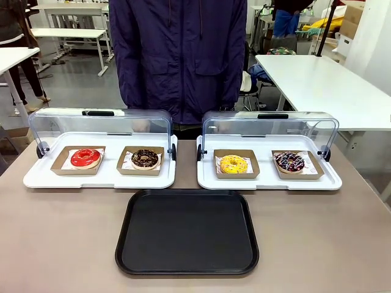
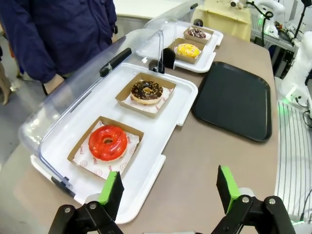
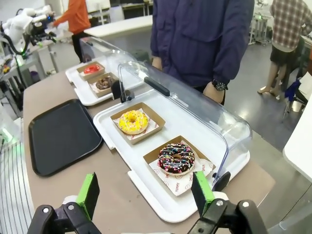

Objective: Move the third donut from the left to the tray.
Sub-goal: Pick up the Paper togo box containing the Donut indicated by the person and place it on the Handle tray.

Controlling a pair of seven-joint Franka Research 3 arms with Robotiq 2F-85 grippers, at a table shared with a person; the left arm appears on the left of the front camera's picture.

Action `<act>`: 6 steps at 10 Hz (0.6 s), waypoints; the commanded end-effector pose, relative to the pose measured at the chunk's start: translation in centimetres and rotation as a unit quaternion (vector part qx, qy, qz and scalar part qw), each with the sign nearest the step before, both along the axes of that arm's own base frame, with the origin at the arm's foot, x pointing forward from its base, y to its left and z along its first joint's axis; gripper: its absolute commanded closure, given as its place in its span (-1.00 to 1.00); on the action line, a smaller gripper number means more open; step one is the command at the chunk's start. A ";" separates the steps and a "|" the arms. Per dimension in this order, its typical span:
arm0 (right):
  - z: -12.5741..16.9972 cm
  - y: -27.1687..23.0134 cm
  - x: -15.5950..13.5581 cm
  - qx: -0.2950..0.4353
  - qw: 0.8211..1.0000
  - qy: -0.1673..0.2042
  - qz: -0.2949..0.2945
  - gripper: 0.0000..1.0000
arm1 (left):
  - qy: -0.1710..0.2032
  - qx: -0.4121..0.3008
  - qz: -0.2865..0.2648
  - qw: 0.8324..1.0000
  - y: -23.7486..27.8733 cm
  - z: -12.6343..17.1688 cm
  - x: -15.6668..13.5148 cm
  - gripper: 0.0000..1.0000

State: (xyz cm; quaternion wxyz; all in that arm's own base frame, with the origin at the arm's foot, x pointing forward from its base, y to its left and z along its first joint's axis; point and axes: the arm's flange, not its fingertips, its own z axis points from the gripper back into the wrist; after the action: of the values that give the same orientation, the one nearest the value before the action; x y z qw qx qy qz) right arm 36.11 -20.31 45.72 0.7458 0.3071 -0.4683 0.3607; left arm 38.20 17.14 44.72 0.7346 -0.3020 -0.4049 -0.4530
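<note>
The yellow-iced donut (image 1: pixel 233 164) sits in its brown cardboard holder on the right white display tray (image 1: pixel 269 182), third from the left. It is also in the right wrist view as the yellow donut (image 3: pixel 133 121) and far off in the left wrist view as the yellow donut (image 2: pixel 187 49). The black tray (image 1: pixel 187 232) lies empty on the table in front of both display trays, seen too as the black tray (image 2: pixel 235 99) and the black tray (image 3: pixel 61 134). My left gripper (image 2: pixel 169 191) hovers open near the red donut's corner. My right gripper (image 3: pixel 146 192) hovers open near the sprinkled chocolate donut (image 3: pixel 176 158).
A red donut (image 1: pixel 85 157) and a chocolate donut (image 1: pixel 145 159) sit on the left display tray (image 1: pixel 98 178). Both clear domed lids (image 1: pixel 101 125) are swung open toward the person in a dark jacket (image 1: pixel 177 55), whose hands rest behind them. A white table (image 1: pixel 324 85) stands at the back right.
</note>
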 end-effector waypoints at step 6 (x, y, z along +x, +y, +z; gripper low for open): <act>0.1 0.0 0.2 0.011 1.000 -0.014 0.000 -1.00 | -0.001 0.003 -0.005 1.000 0.0 0.2 0.1 -1.00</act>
State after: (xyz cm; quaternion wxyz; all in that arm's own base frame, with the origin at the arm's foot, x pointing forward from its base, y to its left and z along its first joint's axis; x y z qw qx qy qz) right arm 36.02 -20.30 45.73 0.7464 0.3096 -0.4677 0.3583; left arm 38.30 16.96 44.71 0.7343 -0.3023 -0.4032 -0.4549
